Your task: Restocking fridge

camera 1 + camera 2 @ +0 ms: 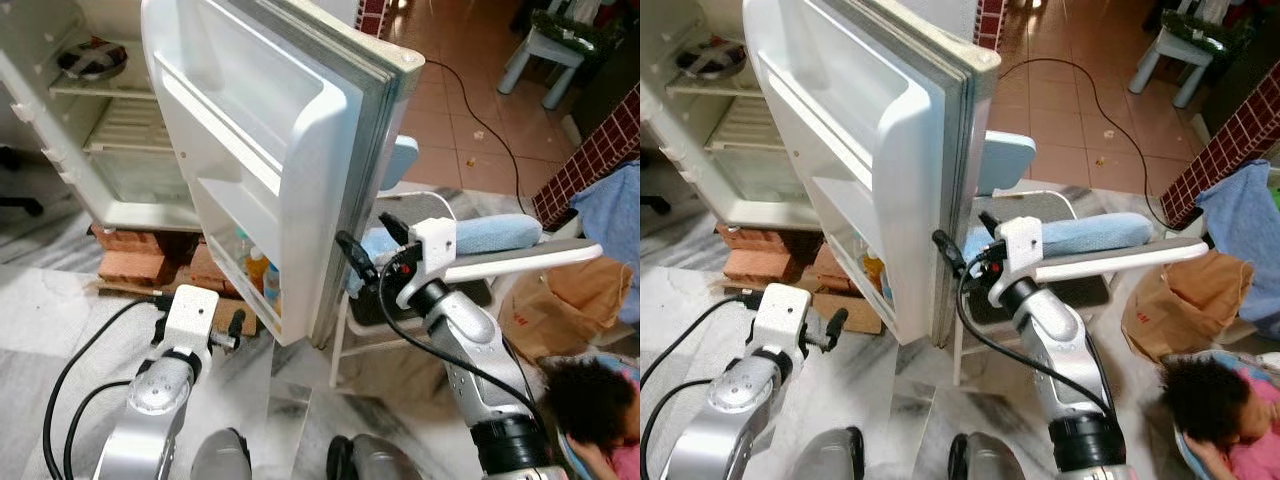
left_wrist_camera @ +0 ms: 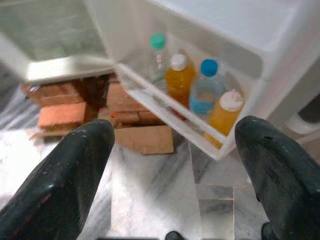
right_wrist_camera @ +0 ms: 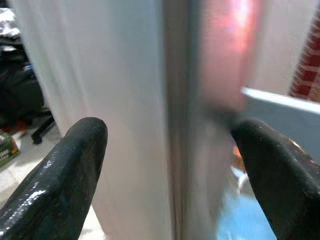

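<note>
Currently the fridge door (image 1: 300, 120) stands swung wide, its edge toward the robot; fridge body (image 1: 110, 150) behind on the left, raised on red bricks (image 1: 135, 258). A dark round dish (image 1: 92, 58) sits on an upper wire shelf.

Lowest door shelf (image 2: 170, 117) holds four bottles in a row: a clear one with green cap (image 2: 158, 52), an orange-filled one with white cap (image 2: 179, 77), a clear one with blue cap and blue label (image 2: 204, 90), another orange-filled one with white cap (image 2: 224, 112). No lettering can be read on any label.

Left gripper (image 2: 172, 165) fingers spread wide, empty, low over the marble floor (image 2: 150, 190) just in front of that shelf, apart from it.

Right gripper (image 3: 170, 150) fingers spread, one on each side of the door's outer edge; contact cannot be made out, view blurred.

Behind the door: a chair (image 1: 400, 300) with blue cloth (image 1: 480, 235), a brown paper bag (image 1: 560, 300) with red print too small to read. A person's dark hair (image 1: 590, 400) at the right corner
</note>
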Tool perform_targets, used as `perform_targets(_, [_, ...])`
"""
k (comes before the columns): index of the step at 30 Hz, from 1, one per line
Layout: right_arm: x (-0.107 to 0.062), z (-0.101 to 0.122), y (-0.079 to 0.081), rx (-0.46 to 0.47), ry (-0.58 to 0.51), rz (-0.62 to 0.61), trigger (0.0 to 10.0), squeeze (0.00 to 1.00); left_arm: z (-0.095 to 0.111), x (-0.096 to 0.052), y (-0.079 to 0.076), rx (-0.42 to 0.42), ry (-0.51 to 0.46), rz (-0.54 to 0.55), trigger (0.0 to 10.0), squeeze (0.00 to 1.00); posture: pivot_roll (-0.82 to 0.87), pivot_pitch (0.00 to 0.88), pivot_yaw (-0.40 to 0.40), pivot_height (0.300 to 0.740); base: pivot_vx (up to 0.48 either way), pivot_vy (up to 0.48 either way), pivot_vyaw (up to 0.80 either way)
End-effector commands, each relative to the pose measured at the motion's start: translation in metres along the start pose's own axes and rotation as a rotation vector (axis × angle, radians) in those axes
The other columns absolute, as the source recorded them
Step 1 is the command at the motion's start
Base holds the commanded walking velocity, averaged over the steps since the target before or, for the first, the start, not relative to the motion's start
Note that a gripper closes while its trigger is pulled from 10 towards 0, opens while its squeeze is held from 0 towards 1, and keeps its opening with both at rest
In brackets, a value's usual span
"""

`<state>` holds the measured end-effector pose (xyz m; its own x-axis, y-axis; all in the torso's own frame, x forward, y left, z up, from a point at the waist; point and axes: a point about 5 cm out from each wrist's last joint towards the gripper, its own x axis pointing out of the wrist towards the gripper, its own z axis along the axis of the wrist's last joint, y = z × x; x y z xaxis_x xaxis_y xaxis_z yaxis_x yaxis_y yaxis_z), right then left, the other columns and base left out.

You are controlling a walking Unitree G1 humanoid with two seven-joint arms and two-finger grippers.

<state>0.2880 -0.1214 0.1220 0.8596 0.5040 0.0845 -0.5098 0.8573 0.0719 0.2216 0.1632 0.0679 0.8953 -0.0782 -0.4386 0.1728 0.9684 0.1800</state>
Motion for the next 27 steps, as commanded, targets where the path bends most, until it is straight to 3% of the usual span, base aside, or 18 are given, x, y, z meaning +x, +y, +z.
perform_targets(1, [0.006,0.007,0.003,-0.022,-0.037,0.007,10.0,0.00,-0.004,-0.001,0.000,0.017,0.021,-0.001,10.0,0.00,0.06,0.129,-0.061,0.740,0.000,0.000,0.80])
perform_targets(6, [0.008,0.014,0.002,-0.053,-0.064,-0.047,10.0,0.00,-0.004,-0.001,0.000,0.021,0.024,-0.002,10.0,0.00,0.07,0.130,-0.060,0.740,0.000,0.000,0.80])
perform_targets(12, [0.014,0.020,0.008,0.016,-0.080,-0.020,10.0,0.00,-0.005,-0.001,0.000,0.024,0.031,-0.004,10.0,0.00,0.07,0.132,-0.058,0.740,0.000,0.000,0.66])
perform_targets(14, [0.015,0.026,0.028,0.156,-0.084,0.122,10.0,0.00,-0.006,-0.002,0.000,0.025,0.033,-0.005,10.0,0.00,0.07,0.133,-0.058,0.740,0.000,0.000,0.21])
perform_targets(15, [0.008,0.043,0.057,0.412,-0.109,0.372,10.0,0.00,-0.006,-0.002,0.000,0.025,0.033,-0.006,10.0,0.00,0.07,0.132,-0.059,0.740,0.000,0.000,0.00])
perform_targets(17, [-0.012,0.068,0.086,0.572,-0.155,0.684,10.0,0.00,-0.006,-0.002,0.000,0.024,0.034,-0.007,10.0,0.00,0.07,0.132,-0.059,0.740,0.000,0.000,0.00])
perform_targets(20, [-0.018,0.067,0.090,0.596,-0.122,0.741,10.0,0.00,-0.006,-0.001,0.000,0.024,0.035,-0.009,10.0,0.00,0.07,0.132,-0.059,0.740,0.000,0.000,0.00])
perform_targets(23, [-0.017,0.056,0.085,0.531,-0.082,0.695,10.0,0.00,-0.006,-0.001,-0.001,0.022,0.035,-0.009,10.0,0.00,0.07,0.129,-0.062,0.740,0.000,0.000,0.00])
perform_targets(27, [-0.008,0.032,0.062,0.417,0.037,0.475,10.0,0.00,-0.006,-0.001,-0.001,0.020,0.031,-0.008,10.0,0.00,0.07,0.128,-0.063,0.740,0.000,0.000,0.00])
